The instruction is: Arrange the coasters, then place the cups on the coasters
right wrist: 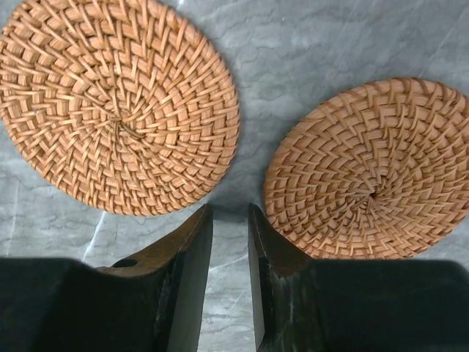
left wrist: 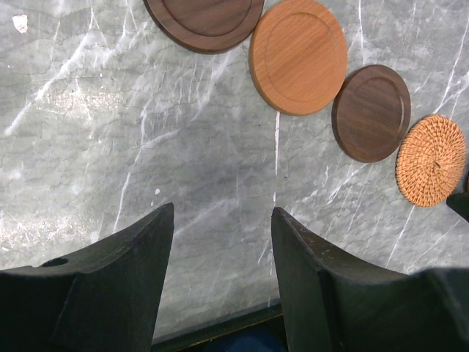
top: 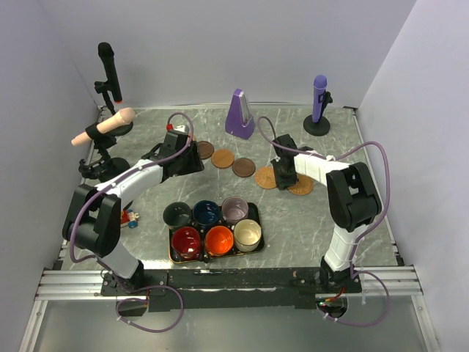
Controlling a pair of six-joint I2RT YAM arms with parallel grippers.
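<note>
Where the grey, white-veined marble tabletop (top: 146,132) runs between the two arms, the coasters lie flat in a shallow arc, edge near edge. There is a dark wooden disc (left wrist: 205,22), an orange wooden disc (left wrist: 298,55) with a shallow turned rim, and a second dark wooden disc (left wrist: 371,111). After these come two rounds of spiral-woven rattan, one woven coaster (right wrist: 121,106) and the other woven coaster (right wrist: 374,172).

Six coasters show; the sixth, an orange wooden one, lies mostly hidden under the left arm. The left wrist view cuts off the first dark disc at its top edge. From above, the right arm's head covers part of a woven round.

The left fingers (left wrist: 132,264), matte black wedges, stand wide apart over bare marble on the near side of the wooden discs, with nothing between them. The right fingers (right wrist: 187,271) stand narrow, a thin slot between them. They hold nothing and sit over the strip of marble between the two woven rounds.

The cups sit well apart from the arc, in two rows of three in a black rectangular tray (top: 233,254) near the arm bases:
- **Far row:** green-grey cup (top: 176,215), navy cup (top: 207,213), lilac cup (top: 235,210).
- **Near row:** red cup (top: 186,243), orange cup (top: 218,240), cream cup (top: 248,235).

All are glossy and round-mouthed. Their handles are hard to make out from above.
</note>
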